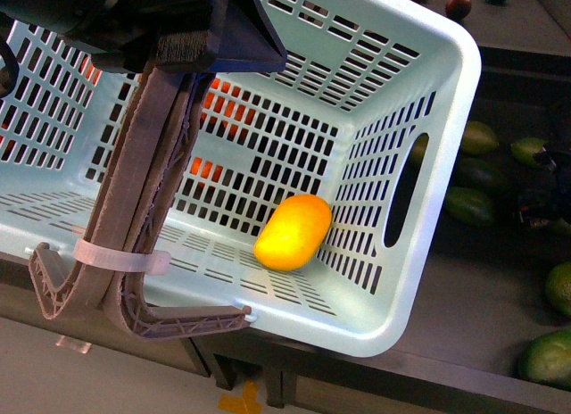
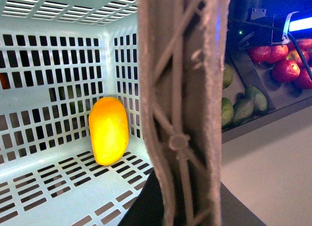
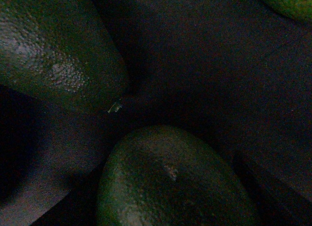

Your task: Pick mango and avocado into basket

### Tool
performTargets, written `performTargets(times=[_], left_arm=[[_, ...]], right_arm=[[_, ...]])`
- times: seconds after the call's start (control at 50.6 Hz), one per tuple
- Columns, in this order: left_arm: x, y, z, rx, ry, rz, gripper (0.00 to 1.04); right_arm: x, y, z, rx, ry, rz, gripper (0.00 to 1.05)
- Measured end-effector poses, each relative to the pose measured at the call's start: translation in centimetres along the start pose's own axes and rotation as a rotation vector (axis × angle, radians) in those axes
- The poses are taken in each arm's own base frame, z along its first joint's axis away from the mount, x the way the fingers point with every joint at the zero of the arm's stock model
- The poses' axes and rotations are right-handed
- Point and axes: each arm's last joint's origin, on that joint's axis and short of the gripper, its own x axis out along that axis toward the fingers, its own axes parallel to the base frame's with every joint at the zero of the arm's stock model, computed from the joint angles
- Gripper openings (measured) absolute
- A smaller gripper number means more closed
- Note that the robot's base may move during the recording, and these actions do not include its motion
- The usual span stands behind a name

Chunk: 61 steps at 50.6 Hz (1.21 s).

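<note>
The light teal basket [image 1: 446,164] hangs tilted, filling most of the front view. The yellow-orange mango [image 1: 293,232] lies on its slotted floor near the right wall, and appears again in the left wrist view [image 2: 108,131]. My left gripper [image 1: 192,39] has two brown ribbed fingers [image 1: 143,209], which are bound by a white zip tie; the fingers [image 2: 183,89] run straight up past the left wrist camera. The right wrist view is dim. It shows a dark green avocado [image 3: 170,182] close under the camera, with my right gripper shut on it. The fingers are hidden.
Green fruits [image 1: 468,204] lie on the dark shelf to the right of the basket. A second avocado [image 3: 53,50] sits beside the held one. Red apples [image 2: 280,60] and more green fruits [image 2: 243,106] fill bins beyond the basket. Orange fruits [image 1: 223,106] show through the slots.
</note>
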Motion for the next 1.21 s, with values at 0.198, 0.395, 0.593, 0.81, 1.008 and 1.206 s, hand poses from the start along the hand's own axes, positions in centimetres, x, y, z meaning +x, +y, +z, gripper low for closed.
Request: performTargets(times=[0.198,0.395,0.593,0.81,1.008,1.206], left_arm=[[0.0,0.0,0.0,0.0,0.0,0.0,0.07],[0.0,0.0,0.0,0.0,0.0,0.0,0.07],[0.0,0.0,0.0,0.0,0.0,0.0,0.07],[0.0,0.0,0.0,0.0,0.0,-0.002,0.07],[0.0,0.0,0.0,0.0,0.0,-0.002,0.07],[0.0,0.0,0.0,0.0,0.0,-0.001,0.07]], right_arm=[[-0.2,-0.1,-0.1,0.026,-0.018,-0.011,0.62],[-2.6,-0.5,0.4,0.096,-0.077,-0.031,0.61],[-9.0,-0.5,3.8,0.189,-0.212,-0.034,0.61],[-17.9,3.4,8.1,0.199,-0.357,0.081,0.61],[-24.9,8.8,11.4,0.195,-0.45,0.202,0.61],[-31.3,13.9,15.1,0.142,-0.556,0.315,0.61]])
